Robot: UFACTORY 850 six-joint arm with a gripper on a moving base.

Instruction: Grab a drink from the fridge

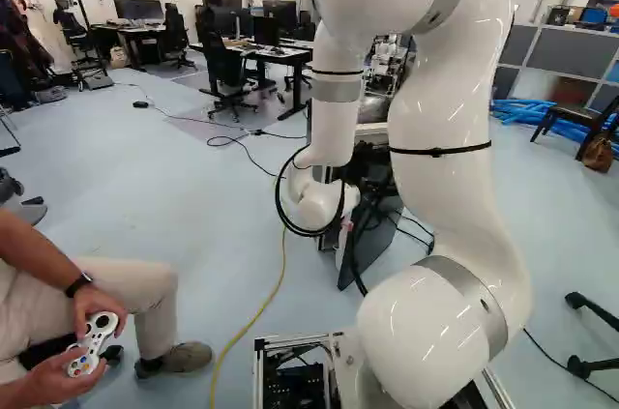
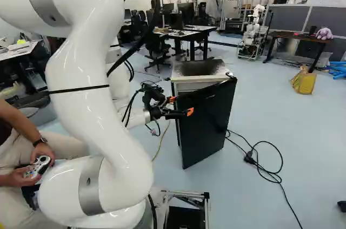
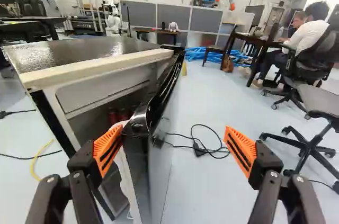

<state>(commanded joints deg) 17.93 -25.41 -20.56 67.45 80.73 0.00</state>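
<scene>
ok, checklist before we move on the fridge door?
1. Gripper open: ok.
2. Fridge door ajar: ok.
3. Door edge between the fingers: ok, nearer one pad; not clamped.
4. Red cans visible inside: ok.
5. Opening wide enough to reach in: not ok, looks too narrow.
6. Controller in the person's hands: ok.

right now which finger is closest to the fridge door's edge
The finger on the cabinet side, orange pad beside the door; the other finger stands well off.

Fridge door [image 2: 205, 123] in the way; opening [image 3: 94, 126] alongside
</scene>
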